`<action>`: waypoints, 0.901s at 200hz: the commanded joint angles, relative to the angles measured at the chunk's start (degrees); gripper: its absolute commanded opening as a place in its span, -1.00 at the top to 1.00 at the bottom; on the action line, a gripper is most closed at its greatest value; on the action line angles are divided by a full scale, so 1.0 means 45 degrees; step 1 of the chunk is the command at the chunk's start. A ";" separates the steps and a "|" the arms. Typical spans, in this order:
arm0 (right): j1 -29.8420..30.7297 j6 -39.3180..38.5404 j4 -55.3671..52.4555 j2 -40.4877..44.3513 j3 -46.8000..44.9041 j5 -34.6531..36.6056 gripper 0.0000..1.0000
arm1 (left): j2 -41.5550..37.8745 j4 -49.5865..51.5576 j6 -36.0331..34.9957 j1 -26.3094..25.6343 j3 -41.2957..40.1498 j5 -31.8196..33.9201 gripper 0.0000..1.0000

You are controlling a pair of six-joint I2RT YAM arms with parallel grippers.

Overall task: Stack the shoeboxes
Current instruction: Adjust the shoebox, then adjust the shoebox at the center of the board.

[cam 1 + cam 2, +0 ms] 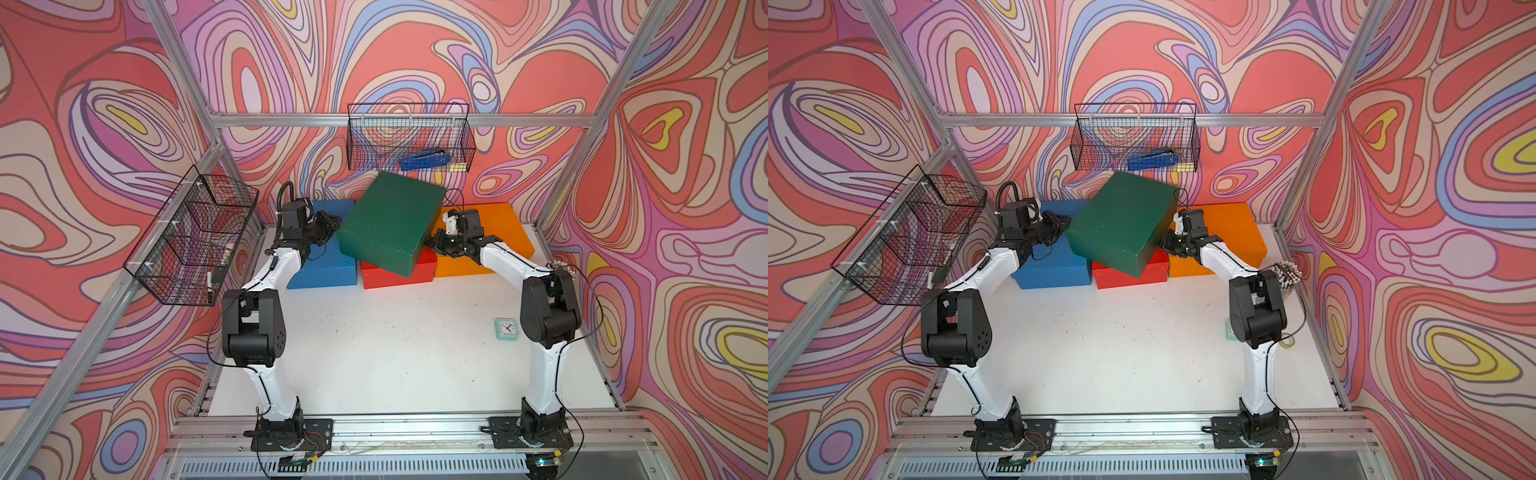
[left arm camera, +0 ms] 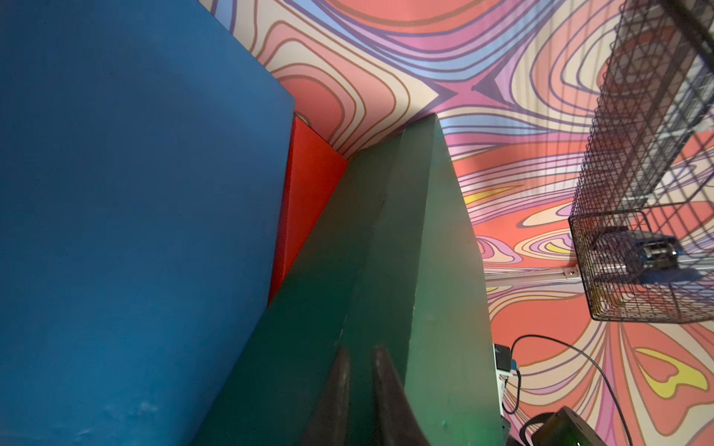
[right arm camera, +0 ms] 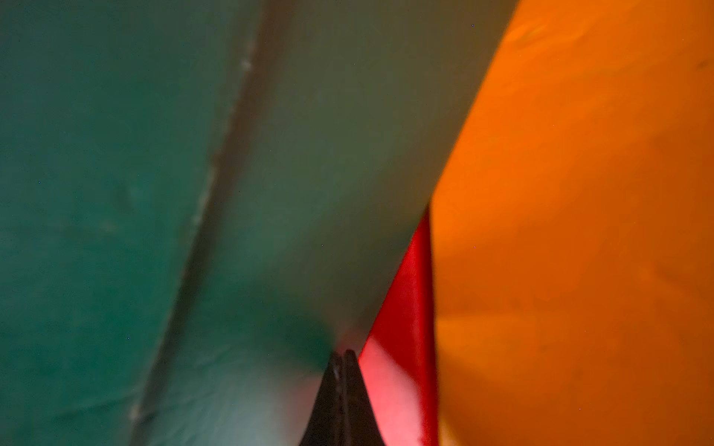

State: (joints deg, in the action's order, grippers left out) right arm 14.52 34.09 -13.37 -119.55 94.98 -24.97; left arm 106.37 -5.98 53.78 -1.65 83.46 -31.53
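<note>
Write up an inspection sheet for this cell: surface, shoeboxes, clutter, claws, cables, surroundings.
Surface: white table, lightly speckled.
Job's things: blue shoebox, red shoebox and orange shoebox in a row at the back; green shoebox skewed and tilted over the red one.
Clutter: mint clock on the table by the right arm; holder of pencil-like sticks at the right edge.
Claws: left claw, fingers slightly apart against the green shoebox, grip unclear; right claw shut, tip at its lower right edge.
Cables: black leads loop loose off both arms.
Surroundings: swirl-patterned walls, aluminium frame, side basket, rear basket holding a blue tool.
</note>
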 commanded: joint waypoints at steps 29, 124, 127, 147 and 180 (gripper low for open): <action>0.0132 -0.0027 0.0716 -0.0669 0.0908 -0.0904 1.00 | -0.0910 0.1465 -0.0181 -0.1029 -0.1712 -0.0495 0.73; -0.0068 -0.0421 -0.0163 0.0474 -0.0373 0.0132 1.00 | -0.0686 0.2071 -0.0456 -0.1059 -0.1549 -0.0202 0.65; -0.0064 -0.0452 -0.0197 0.0529 -0.0444 0.0170 1.00 | -0.0688 0.2107 -0.0465 -0.1059 -0.1576 -0.0181 0.66; -0.0068 -0.0580 -0.0420 0.0737 -0.0854 0.0452 1.00 | -0.0830 0.2387 -0.0620 -0.1059 -0.1885 -0.0009 0.68; -0.0080 -0.0718 -0.0565 0.1168 -0.1505 0.1004 1.00 | -0.1221 0.3108 -0.1043 -0.1059 -0.2665 0.0616 0.69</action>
State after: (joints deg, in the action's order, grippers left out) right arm 13.67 32.25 -13.89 -116.97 90.52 -23.22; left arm 102.74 3.66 51.40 -5.93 74.04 -30.48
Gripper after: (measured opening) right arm 0.042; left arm 0.160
